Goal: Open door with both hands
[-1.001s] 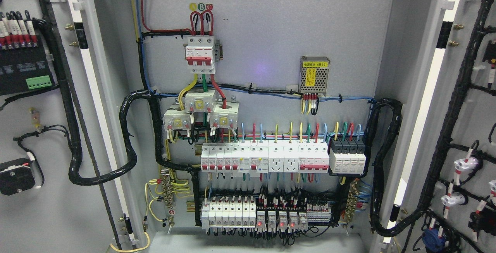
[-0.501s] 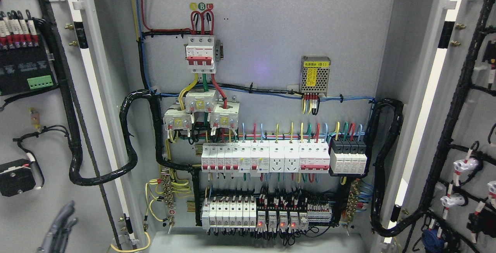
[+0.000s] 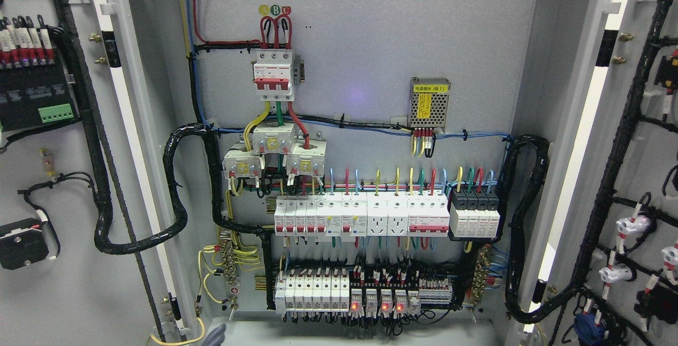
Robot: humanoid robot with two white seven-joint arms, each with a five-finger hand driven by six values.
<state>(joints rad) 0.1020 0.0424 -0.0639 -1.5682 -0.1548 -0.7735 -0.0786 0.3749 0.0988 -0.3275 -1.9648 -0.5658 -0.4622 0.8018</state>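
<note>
- Head view: both doors swung wide, left door [image 3: 58, 176] flat out at the picture's left, right door [image 3: 635, 139] likewise at the right, cabinet interior [image 3: 365, 44] fully exposed.
- A grey fingertip [image 3: 214, 335] pokes in at the bottom edge, left of middle, likely the left hand. Too little shows to tell whether its fingers are apart or curled.
- Right hand is nowhere in the picture.
- By my reading the opening is done. Next up: draw the arms clear of the wiring and breakers [image 3: 360, 216].
</note>
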